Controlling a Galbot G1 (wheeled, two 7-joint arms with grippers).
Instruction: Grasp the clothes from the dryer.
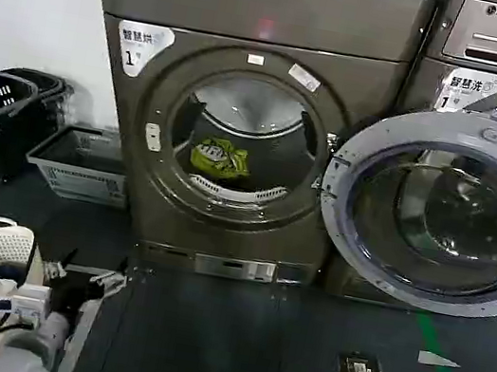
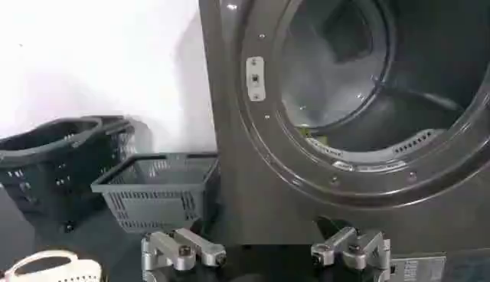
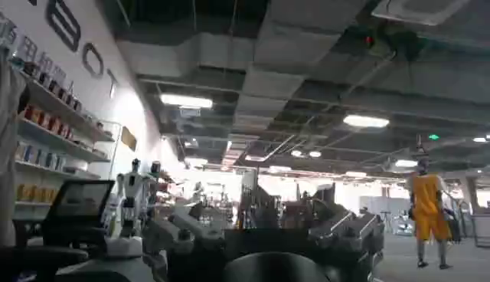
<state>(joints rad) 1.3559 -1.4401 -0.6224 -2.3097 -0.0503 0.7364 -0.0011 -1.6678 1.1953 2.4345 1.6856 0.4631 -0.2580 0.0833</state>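
While clothes (image 1: 220, 158) lie mid-frame inside the dryer (image 1: 241, 117) | left gripper (image 2: 266, 253) spread, lower left | right gripper (image 3: 264, 241) spread, facing the room.

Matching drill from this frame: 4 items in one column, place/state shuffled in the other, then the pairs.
Items:
1. clothes
2. dryer door
3. grey basket
4. left claw

Places/states:
A. swung open to the dryer's right
B. open, low before the dryer front
C. lying in the drum
D. on the floor left of the dryer

Pairs: 1-C, 2-A, 3-D, 4-B
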